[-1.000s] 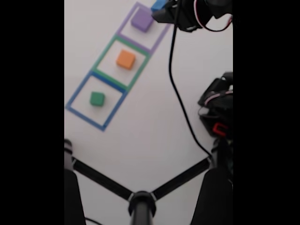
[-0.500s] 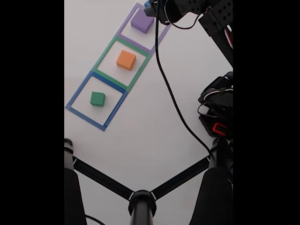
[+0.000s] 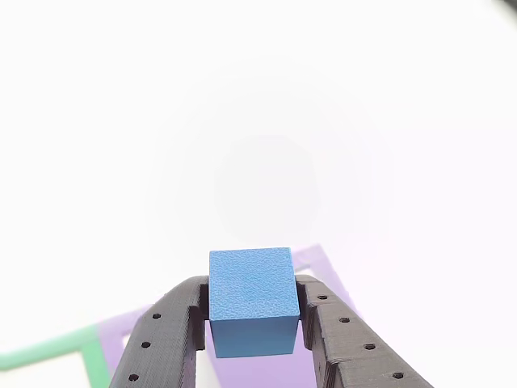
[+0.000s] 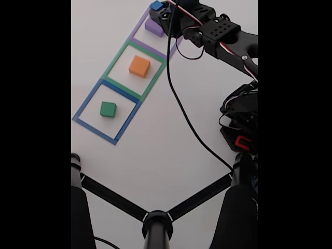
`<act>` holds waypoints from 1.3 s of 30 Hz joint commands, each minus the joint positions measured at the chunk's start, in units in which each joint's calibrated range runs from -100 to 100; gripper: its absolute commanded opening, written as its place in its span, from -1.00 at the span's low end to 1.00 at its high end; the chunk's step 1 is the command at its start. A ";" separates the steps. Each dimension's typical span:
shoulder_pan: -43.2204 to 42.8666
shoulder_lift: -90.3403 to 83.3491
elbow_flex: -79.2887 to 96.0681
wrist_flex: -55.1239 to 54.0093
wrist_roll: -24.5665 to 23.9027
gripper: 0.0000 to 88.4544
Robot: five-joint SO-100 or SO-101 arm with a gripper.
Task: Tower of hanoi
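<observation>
**Me:** Starting closest to the fixed camera, I see a black tripod-like stand [image 4: 156,220] low in the picture, its struts spreading over the white surface [image 4: 171,135]. A black cable [image 4: 193,124] runs up across that surface to the arm.

**Partner:** And the blocks?

**Me:** The small matte green square block [image 4: 108,109] sits inside the flat blue taped square outline [image 4: 85,126], the nearest of the three outlines. Next up, the matte orange square block [image 4: 139,66] sits inside the green taped square outline [image 4: 115,61]. Both are well apart from the arm.

**Partner:** Where's the claw?

**Me:** At the far end, top of the fixed view. The black claw [image 4: 161,11] hangs over the purple taped square outline [image 4: 139,24], with the matte purple square block [image 4: 153,27] partly hidden under it.

**Partner:** Is it holding anything?

**Me:** Yes. In the other view the claw [image 3: 252,323] is clamped on the small matte blue square block [image 3: 252,301], one perforated black finger [image 3: 166,335] pressed to each side. The blue block [image 4: 156,5] shows at the claw's tip in the fixed view too, just above the purple one. I cannot tell whether the two blocks touch.

**Partner:** What's below it in the other view?

**Me:** Purple tape [image 3: 319,260] and a strip of green tape [image 3: 48,352] on the white surface, and purple directly beneath the blue block.
</observation>
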State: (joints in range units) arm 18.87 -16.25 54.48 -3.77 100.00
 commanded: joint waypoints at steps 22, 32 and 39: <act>2.21 27.95 4.99 -44.67 0.00 -0.92; 1.45 31.40 4.90 -47.91 0.00 -0.90; 1.37 32.92 4.90 -48.88 0.00 -0.88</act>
State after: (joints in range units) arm 20.92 17.10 59.70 -50.72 99.80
